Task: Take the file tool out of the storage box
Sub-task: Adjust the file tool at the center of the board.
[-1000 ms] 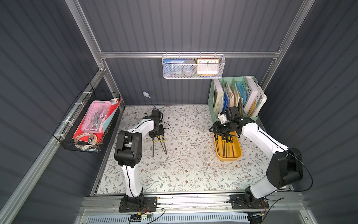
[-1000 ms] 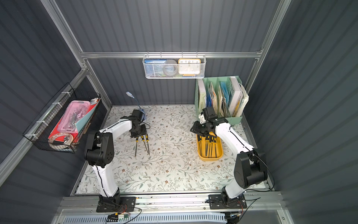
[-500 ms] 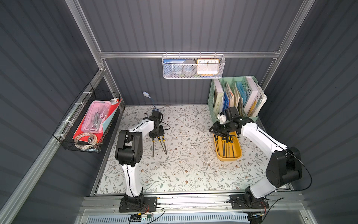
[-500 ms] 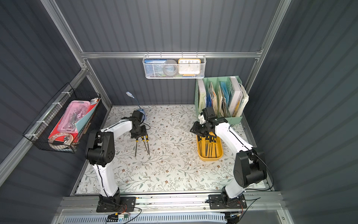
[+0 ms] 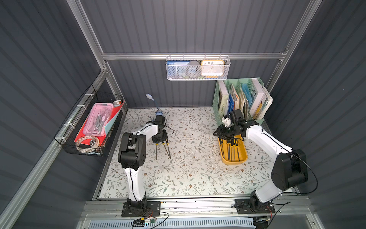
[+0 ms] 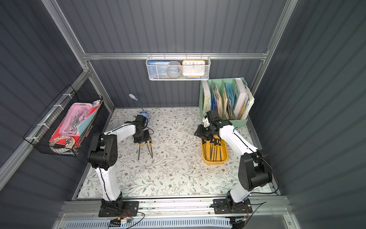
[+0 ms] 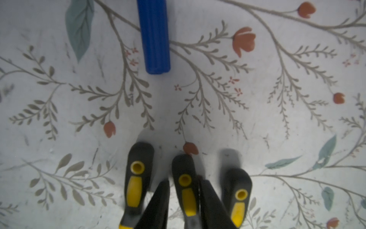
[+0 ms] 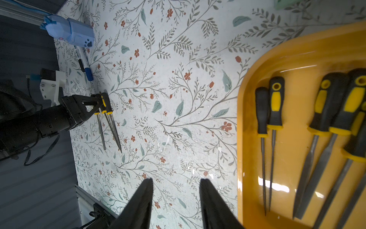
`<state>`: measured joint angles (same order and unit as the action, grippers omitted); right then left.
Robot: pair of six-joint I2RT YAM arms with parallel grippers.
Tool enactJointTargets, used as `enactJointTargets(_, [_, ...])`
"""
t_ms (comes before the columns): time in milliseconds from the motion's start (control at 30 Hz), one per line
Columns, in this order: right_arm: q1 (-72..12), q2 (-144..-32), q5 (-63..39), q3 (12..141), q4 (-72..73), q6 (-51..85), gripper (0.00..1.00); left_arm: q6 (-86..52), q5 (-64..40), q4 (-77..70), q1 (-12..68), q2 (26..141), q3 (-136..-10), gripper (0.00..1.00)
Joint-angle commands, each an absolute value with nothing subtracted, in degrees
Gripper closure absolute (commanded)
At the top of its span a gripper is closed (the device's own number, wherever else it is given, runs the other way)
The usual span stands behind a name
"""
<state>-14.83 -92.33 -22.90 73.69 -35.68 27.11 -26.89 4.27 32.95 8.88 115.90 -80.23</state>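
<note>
I'm looking at the storage box (image 5: pixel 234 162) first: a shallow mustard-yellow plastic tray, oblong with rounded corners and glossy inside, lying on the floral mat (image 5: pixel 188 170) just in front of the mint-green book organiser (image 5: pixel 216 99). Inside it is a row of files (image 8: pixel 275 103) with black-and-yellow handles and thin grey shafts, the handles pointing toward the organiser; two slim ones lie side by side and the thicker ones overlap. My right gripper (image 8: pixel 176 180) hovers at the handle end of the tray, fingers parted with only mat between them, just outside the rim and touching none of those files. Across the mat, well apart from the tray, three loose files (image 6: pixel 148 151) of the same kind lie fanned out with their tips toward me. My left gripper (image 7: pixel 184 182) is down at their handles, and in its wrist view the dark fingers (image 7: pixel 158 204) flank the middle file (image 7: pixel 185 195) narrowly, the other two handles outside them. I cannot tell whether they are actually pinching it or only close alongside. A blue marker (image 7: pixel 155 35) lies just beyond the handles.
</note>
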Motion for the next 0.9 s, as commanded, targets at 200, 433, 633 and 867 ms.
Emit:
enactJointTargets(200, [-14.77,-93.25,-23.29,73.65,-37.00,26.63,0.57,-25.38,5.81,34.86,8.42,117.73,-79.51,0.83])
enactJointTargets(433, [-14.77,-93.20,-23.37,73.30,-37.00,26.98,0.57,-22.48,6.77,35.21,8.43,117.85,-80.33,0.95])
enactJointTargets(633, [-14.77,-92.95,-23.31,72.62,-36.40,27.59,0.57,-18.62,7.89,35.55,8.53,117.30,-80.59,1.00])
enactJointTargets(867, [-14.77,-92.97,-23.37,72.49,-35.93,28.00,0.57,-16.37,7.40,34.90,8.53,116.55,-80.09,1.00])
